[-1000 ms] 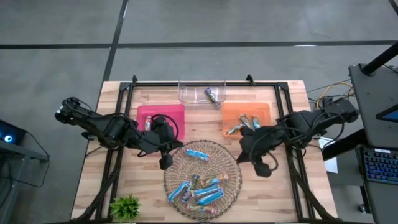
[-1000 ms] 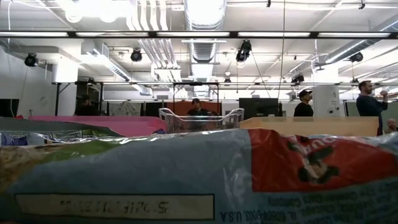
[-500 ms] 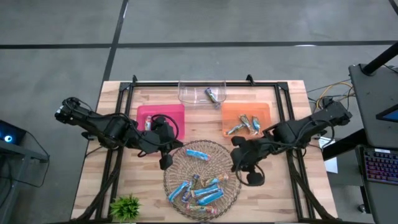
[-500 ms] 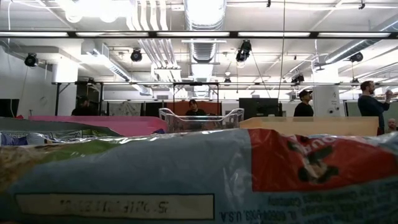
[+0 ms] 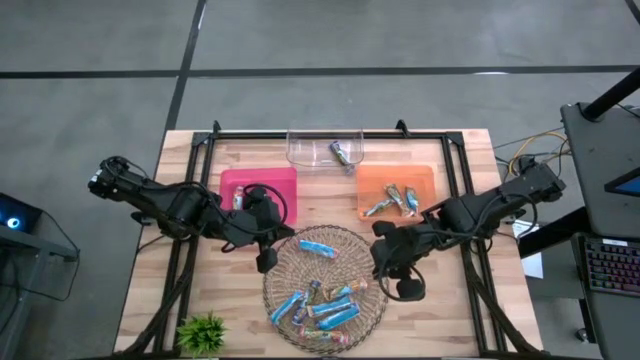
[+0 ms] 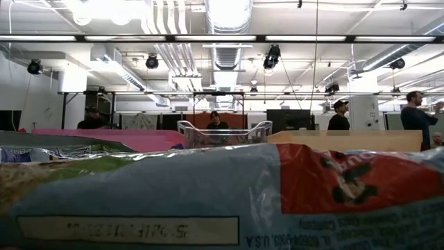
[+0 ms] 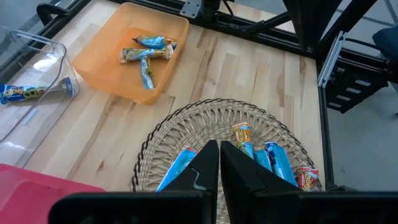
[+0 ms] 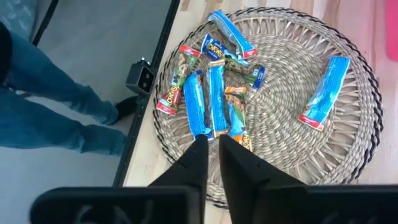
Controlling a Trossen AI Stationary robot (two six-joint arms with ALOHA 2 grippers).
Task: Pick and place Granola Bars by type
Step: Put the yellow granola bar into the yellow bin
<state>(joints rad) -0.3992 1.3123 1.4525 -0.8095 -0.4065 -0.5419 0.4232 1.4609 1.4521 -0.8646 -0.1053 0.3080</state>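
Note:
Several granola bars (image 5: 318, 305), mostly blue-wrapped, lie in a round wicker basket (image 5: 372, 268) at the table's near middle. One blue bar (image 8: 324, 92) lies apart from the cluster (image 8: 211, 93). My left gripper (image 5: 264, 258) hovers at the basket's left rim, shut and empty (image 7: 219, 163). My right gripper (image 5: 386, 266) hovers over the basket's right rim, slightly open and empty (image 8: 212, 154), above the cluster. Three bars (image 5: 393, 199) lie in the orange tray (image 5: 428, 175), one bar (image 5: 342, 152) lies in the clear tray (image 5: 305, 150), and one (image 5: 238, 200) lies in the pink tray (image 5: 270, 180).
A small green plant (image 5: 203, 330) stands at the near left corner. A black frame (image 5: 200, 150) runs around the table. In the low view a wrapper (image 6: 222, 194) right before the lens blocks the table. A person's legs (image 8: 56, 93) stand beside the table.
My right gripper has moved from beside the orange tray toward the table's left and near edge, stopping over the basket's right rim, and has held there for the last half second. My left arm has kept still.

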